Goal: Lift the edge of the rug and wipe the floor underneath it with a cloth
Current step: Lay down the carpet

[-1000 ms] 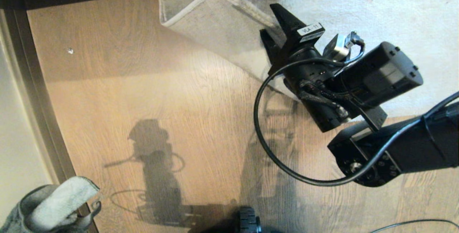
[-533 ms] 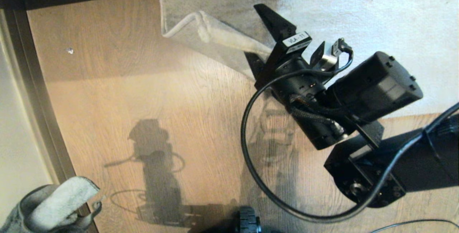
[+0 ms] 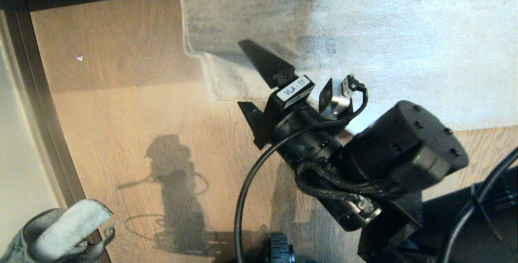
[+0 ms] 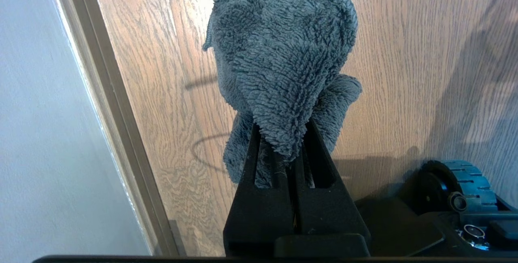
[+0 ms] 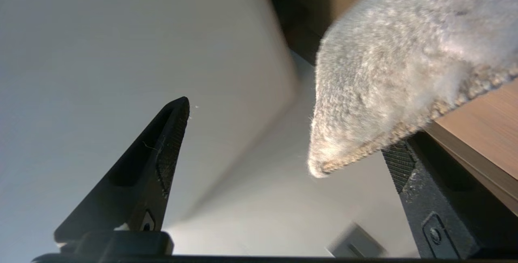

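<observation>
I see brown wood-grain plank floor [image 3: 133, 93]; pale grey rug edge [image 3: 210, 89] at twelve o'clock, right gripper [image 3: 247, 81] released; left gripper [image 4: 283, 141] clenching fuzzy grey cloth [image 4: 279, 52].

A white label [image 3: 297, 88] reading "VLA-11" sits on the right gripper [image 3: 253, 81], near its fingers

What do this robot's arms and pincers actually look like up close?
The right gripper has two flat black fingers tapering to points, with ridged grip pads, and a white label on its black body. Chunky black joints and looping black cables sit behind. The left gripper has matching black tapered fingers.
</observation>
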